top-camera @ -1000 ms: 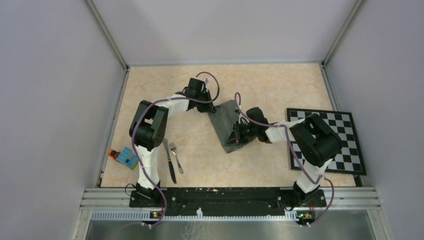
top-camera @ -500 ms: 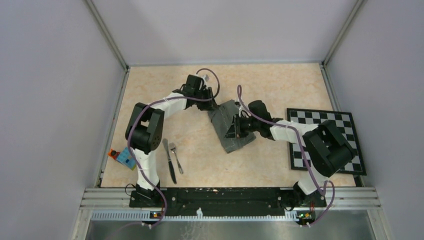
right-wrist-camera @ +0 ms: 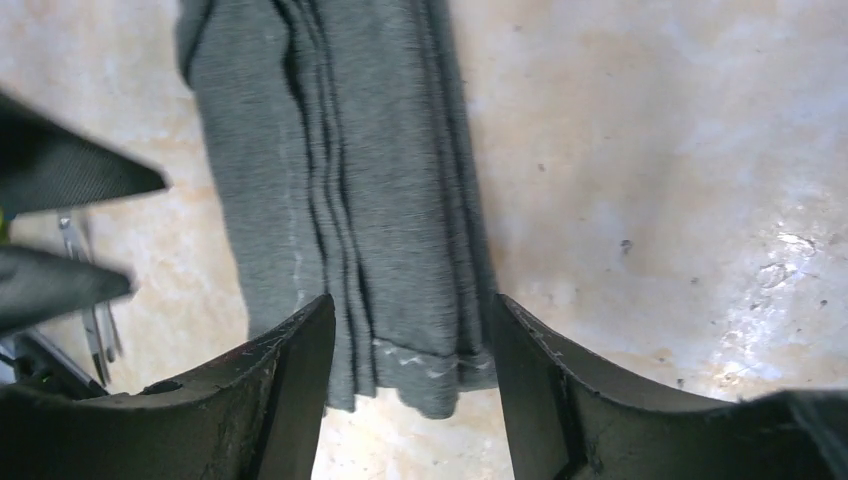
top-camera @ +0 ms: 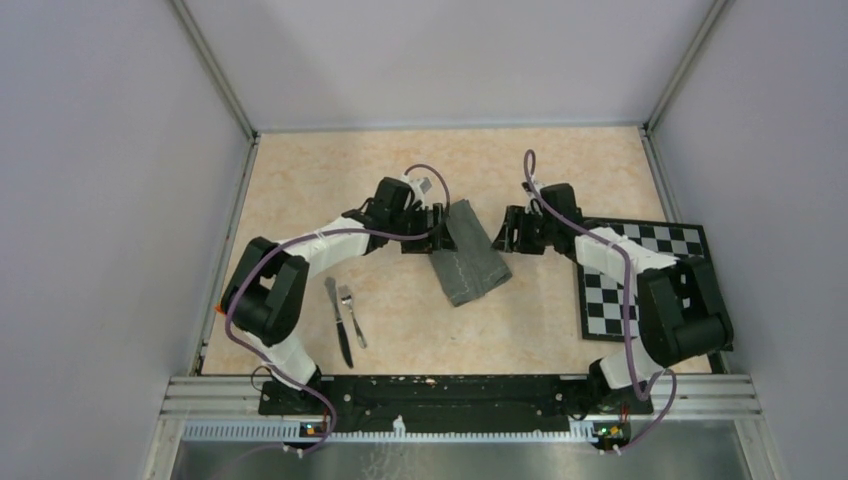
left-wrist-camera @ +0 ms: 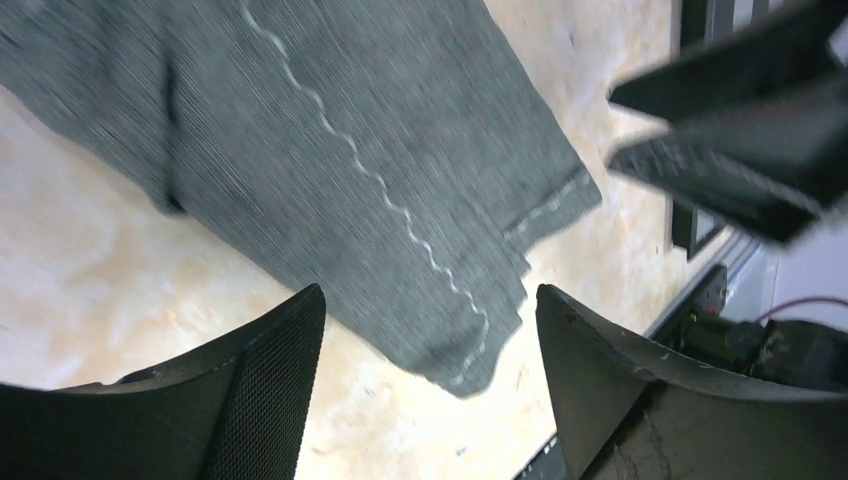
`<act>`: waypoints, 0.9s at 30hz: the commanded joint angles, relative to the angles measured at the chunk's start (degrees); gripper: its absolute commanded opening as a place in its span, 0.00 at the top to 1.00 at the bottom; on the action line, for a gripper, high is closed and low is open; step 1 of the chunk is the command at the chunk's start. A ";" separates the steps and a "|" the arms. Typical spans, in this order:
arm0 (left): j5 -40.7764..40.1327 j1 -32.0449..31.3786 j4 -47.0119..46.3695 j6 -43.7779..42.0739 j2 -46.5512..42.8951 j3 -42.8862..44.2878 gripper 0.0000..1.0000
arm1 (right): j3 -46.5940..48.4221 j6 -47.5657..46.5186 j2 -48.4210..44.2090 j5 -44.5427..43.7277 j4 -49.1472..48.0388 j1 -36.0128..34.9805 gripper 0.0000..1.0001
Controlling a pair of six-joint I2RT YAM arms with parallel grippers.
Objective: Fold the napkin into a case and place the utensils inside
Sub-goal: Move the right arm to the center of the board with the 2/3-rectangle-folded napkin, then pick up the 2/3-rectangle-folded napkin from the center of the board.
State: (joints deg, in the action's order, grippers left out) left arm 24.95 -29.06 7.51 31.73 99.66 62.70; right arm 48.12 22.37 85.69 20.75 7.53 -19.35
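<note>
At the left, toward the near edge of the table (top-camera: 330, 170), the knife (top-camera: 338, 322) and the fork (top-camera: 352, 312) are laid side by side, knife on the left. Both are well apart from the cloth (neither arm is anywhere on them). Next along, the left gripper (top-camera: 440, 232) is moving just beside the far left edge of the napkin (top-camera: 470, 258). In its wrist view the fingers (left-wrist-camera: 260, 390) are spread wide with nothing pinched between them, only grey cloth lying under the gap.

The napkin itself is found mid-table, folded into a narrow oblong of several layers. It's laid flat and slanted, with the near end swung to the right. A pale wavy stitch line can be made out along it.

Just right of its far end, the right gripper (top-camera: 506, 232) is held clear of the cloth. Its fingers (right-wrist-camera: 290, 400) are also parted wide and nothing is gripped. Past that, the checkered board (top-camera: 610, 312) is set flat by the right edge, partly covered by the right arm.
</note>
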 commanded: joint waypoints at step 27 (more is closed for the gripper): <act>-35.86 -33.54 23.63 7.21 -1.49 9.44 0.20 | -17.75 9.74 -27.94 -3.18 8.86 10.66 0.25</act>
State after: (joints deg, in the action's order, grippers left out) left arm 1.41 -59.16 21.02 37.65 90.76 62.24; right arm 30.11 35.09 61.10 17.85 10.90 -13.96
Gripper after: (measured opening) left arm 0.829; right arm 0.741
